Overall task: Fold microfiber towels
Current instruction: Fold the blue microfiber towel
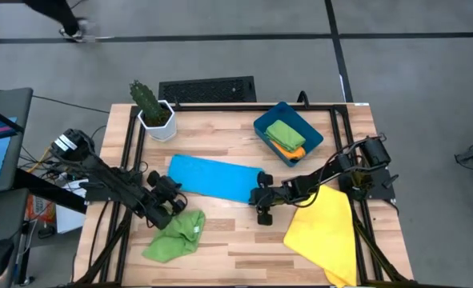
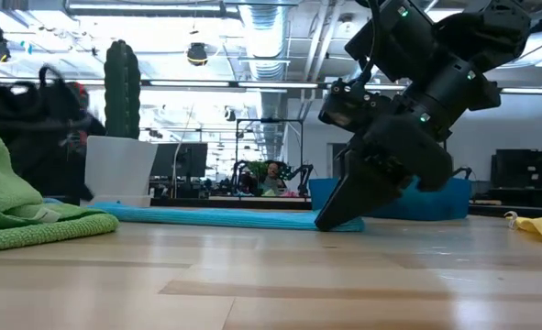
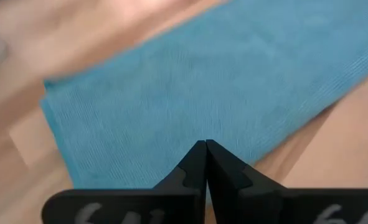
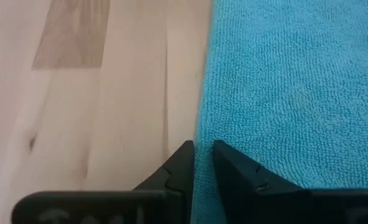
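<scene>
Green and orange towels folded in bin. Blue towel mid-table, half-folded: my right jaws straddle its edge, left jaws shut, empty. Green towel, yellow towel unfolded.

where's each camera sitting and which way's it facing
High: overhead, straight down; both arms, blue towel, wooden table.
Low: table height, looking level; right gripper at the blue towel's edge.
Left wrist: past shut left gripper onto the blue towel.
Right wrist: past right gripper's slightly parted fingers at the towel's edge.
Shared: all show the blue towel.
</scene>
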Controlling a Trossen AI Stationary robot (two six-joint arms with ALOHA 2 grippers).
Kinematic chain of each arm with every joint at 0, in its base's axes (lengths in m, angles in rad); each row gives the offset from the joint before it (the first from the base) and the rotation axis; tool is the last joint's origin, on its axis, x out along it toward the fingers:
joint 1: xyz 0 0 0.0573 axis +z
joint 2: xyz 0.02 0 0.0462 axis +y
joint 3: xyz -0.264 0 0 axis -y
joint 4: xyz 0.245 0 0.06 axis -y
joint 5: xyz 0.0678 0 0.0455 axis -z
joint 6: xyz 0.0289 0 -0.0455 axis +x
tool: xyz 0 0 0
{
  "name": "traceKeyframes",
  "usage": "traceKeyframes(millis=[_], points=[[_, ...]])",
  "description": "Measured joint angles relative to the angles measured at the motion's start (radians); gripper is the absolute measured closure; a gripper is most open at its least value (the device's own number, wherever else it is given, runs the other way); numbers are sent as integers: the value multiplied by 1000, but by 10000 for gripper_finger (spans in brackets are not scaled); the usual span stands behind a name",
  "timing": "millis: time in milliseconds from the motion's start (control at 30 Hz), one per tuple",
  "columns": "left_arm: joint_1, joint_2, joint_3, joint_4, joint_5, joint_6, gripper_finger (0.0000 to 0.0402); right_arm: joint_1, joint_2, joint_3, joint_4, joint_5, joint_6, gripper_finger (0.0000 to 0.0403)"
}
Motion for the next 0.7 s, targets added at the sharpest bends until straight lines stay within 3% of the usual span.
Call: traceKeyframes(millis=[200, 533, 700], points=[[-1, -23, 56, -11, -88, 95, 401, 0, -85, -3, -73, 45, -37, 317], [-3, -18, 57, -11, -39, 96, 401, 38, -124, -2, -216, 44, 13, 315], [-3, -18, 54, -8, -40, 94, 401, 64, -118, -17, -214, 93, 31, 289]])
